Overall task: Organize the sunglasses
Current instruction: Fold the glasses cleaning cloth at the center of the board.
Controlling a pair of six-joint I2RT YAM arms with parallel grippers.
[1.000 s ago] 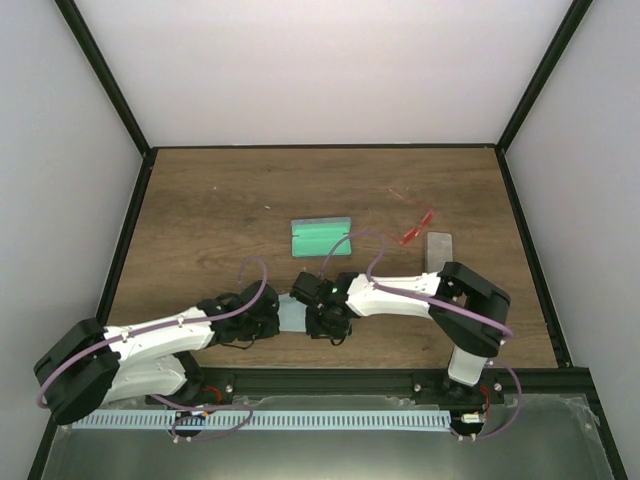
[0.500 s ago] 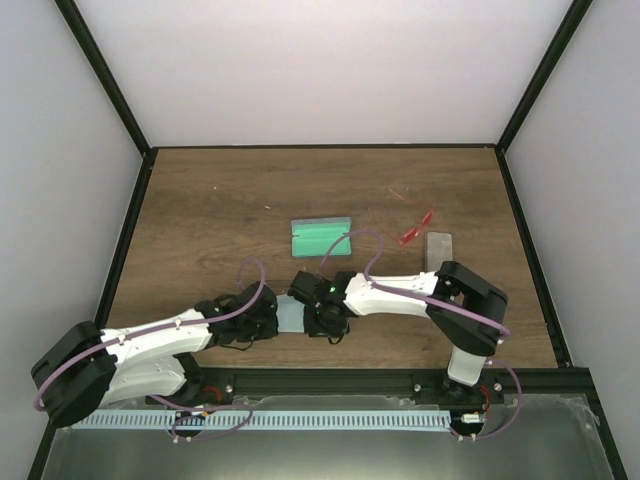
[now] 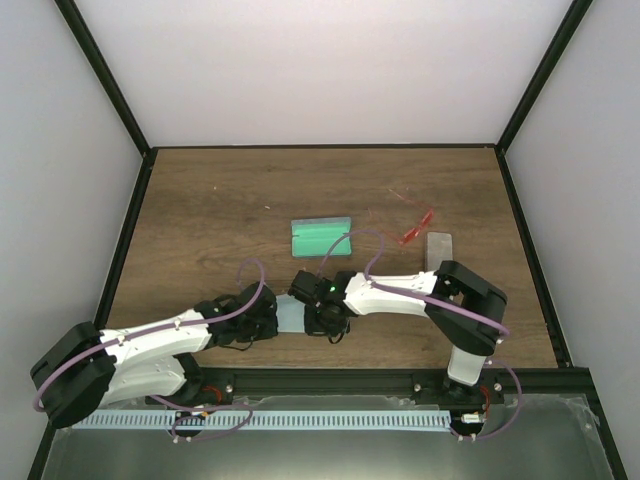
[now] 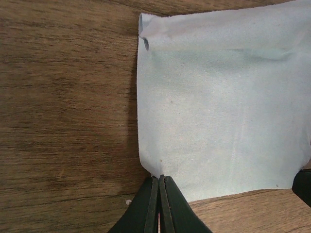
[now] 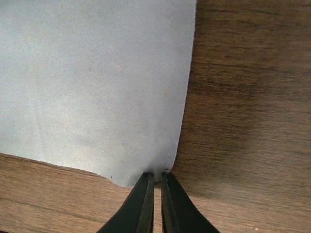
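Left fingers (image 4: pixel 148 201) clenched on one corner of the pale teal cloth (image 4: pixel 218 107); right fingers (image 5: pixel 140 204) pinch another corner. Red-orange sunglasses (image 3: pixel 415 229) lie on the counter (image 3: pixel 200 220), just beside the grey case (image 3: pixel 438 250); their arms are open. Green-lined case (image 3: pixel 320 237) open, nothing visible inside. I judge the pair not packed yet; it remains to do.

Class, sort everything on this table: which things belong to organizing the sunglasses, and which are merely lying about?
Belong to the job: red-orange sunglasses; green-lined case; grey case.
Others in view: pale cloth, pinched at two corners.
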